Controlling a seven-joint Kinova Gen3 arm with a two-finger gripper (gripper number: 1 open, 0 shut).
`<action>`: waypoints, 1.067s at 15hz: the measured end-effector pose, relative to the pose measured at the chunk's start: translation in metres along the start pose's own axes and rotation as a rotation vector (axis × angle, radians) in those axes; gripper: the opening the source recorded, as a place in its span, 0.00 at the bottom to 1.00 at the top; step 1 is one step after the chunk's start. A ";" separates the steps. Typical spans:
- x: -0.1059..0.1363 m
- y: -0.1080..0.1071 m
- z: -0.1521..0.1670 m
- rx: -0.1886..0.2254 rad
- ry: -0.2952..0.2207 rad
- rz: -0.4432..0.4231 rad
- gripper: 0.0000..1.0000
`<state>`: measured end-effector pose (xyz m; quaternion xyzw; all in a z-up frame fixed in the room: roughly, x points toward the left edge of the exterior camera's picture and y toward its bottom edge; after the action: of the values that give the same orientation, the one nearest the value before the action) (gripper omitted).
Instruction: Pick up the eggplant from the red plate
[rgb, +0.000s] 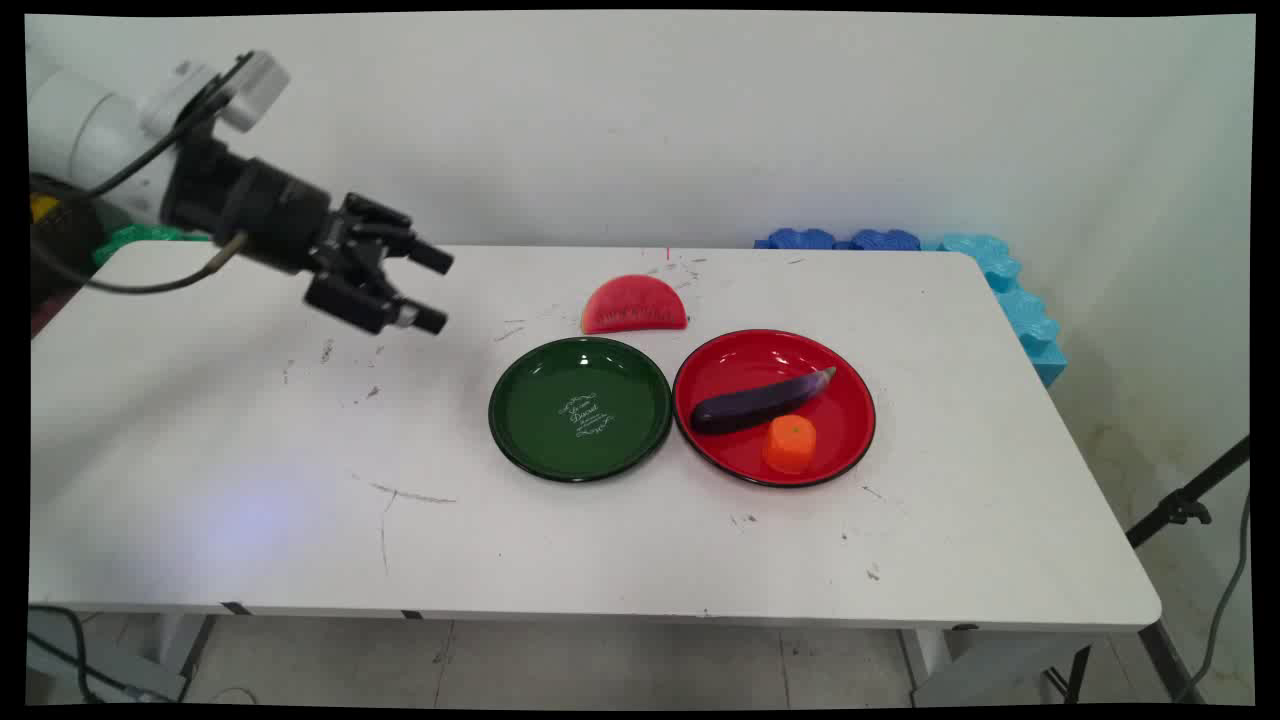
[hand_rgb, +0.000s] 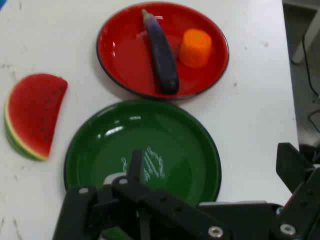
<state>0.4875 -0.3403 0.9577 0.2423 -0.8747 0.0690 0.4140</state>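
Two plates sit touching, green plate (rgb: 580, 408) at 9 o'clock of the red plate (rgb: 774, 407) with eggplant (rgb: 760, 402) and carrot (rgb: 790, 443), so the empty, spread-open gripper (rgb: 432, 290) could clip a rim and shove both, honestly.

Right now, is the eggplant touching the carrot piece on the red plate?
No. In the hand view the eggplant and carrot piece show only a thin sliver of red plate between them; in the main view they overlap.

Main view looks down across the table (rgb: 250, 520); hand view faces both plates close up.
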 end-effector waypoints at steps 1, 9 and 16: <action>0.007 0.000 0.003 0.003 0.002 -0.005 1.00; 0.110 0.002 0.077 0.023 -0.069 -0.048 1.00; 0.165 -0.006 0.169 0.067 -0.177 -0.068 1.00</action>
<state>0.2847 -0.4603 0.9725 0.2906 -0.8964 0.0623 0.3289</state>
